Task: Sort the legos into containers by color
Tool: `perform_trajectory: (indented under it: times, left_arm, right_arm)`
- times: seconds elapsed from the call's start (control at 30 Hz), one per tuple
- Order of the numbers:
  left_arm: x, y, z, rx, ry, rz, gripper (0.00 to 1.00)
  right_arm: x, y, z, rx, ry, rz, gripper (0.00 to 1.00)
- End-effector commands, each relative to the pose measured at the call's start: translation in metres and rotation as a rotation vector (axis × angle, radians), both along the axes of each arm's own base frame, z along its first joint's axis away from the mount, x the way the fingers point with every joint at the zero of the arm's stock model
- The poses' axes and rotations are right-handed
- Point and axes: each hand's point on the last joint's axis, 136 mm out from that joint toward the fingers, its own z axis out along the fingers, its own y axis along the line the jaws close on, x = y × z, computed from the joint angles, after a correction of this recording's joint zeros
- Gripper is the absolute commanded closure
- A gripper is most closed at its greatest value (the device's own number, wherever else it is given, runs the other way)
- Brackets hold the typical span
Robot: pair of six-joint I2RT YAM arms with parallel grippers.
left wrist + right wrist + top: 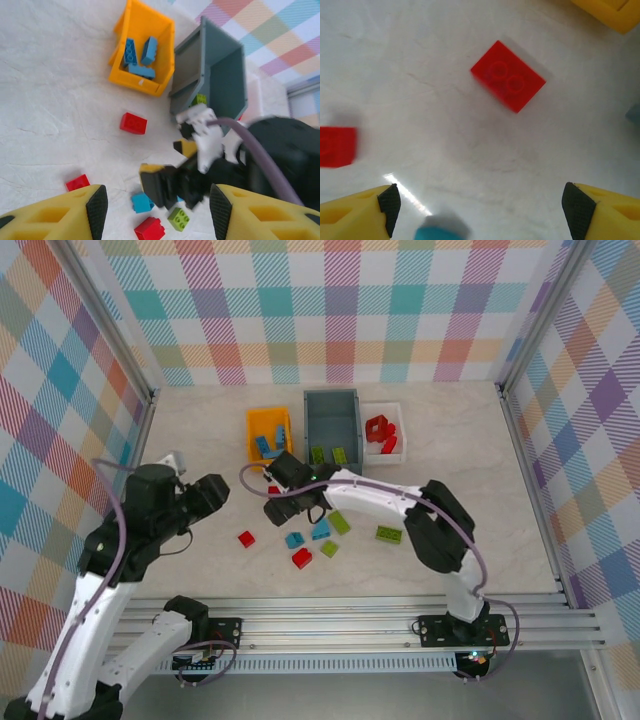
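right hand (481, 206) | spread wide, empty | red lego (508, 76) ahead (flat on table (410, 100))

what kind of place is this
Probably a robot test cell: checked pastel walls box in a pale marbled tabletop, with black-and-white robot arms bolted to a ribbed aluminium rail at its near edge.

- Orange bin (268, 423), upper centre of the top view, holds three blue bricks (140, 70) lying jumbled.
- Grey bin (331, 418) stands just right of it, with two green bricks (328, 454) at its near end.
- White tray (380, 408), right again, holds red pieces (381, 433).
- Red brick (508, 76) lies flat, studs down, below the orange bin.
- Loose bricks lie mid-frame: two red (246, 538), two blue (321, 530), three green (389, 533), all apart.
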Motion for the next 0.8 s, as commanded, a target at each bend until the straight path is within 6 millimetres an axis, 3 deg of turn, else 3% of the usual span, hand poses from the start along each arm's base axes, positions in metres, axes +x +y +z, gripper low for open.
perform_trajectory:
  times: [0.0, 0.23, 0.43, 0.63, 0.77]
  left_arm:
    - [-0.016, 0.014, 0.003, -0.007, -0.006, 0.056, 0.41]
    - [-0.028, 0.018, 0.019, -0.036, -0.058, 0.062, 0.41]
    - [-0.026, 0.014, 0.016, -0.034, -0.042, 0.046, 0.41]
    - [-0.026, 0.013, 0.014, -0.036, -0.035, 0.042, 0.42]
    - [-0.024, 0.011, 0.016, -0.050, -0.036, 0.037, 0.42]
  right_arm:
    - [0.014, 0.005, -0.003, -0.084, -0.030, 0.106, 0.13]
    - [0.043, 0.018, -0.031, -0.152, -0.037, 0.116, 0.13]
    - [0.046, 0.037, -0.044, -0.109, -0.001, 0.183, 0.13]
    - [0.051, 0.042, -0.053, -0.122, 0.022, 0.231, 0.15]
    - [0.048, 0.043, -0.056, -0.121, 0.042, 0.247, 0.23]
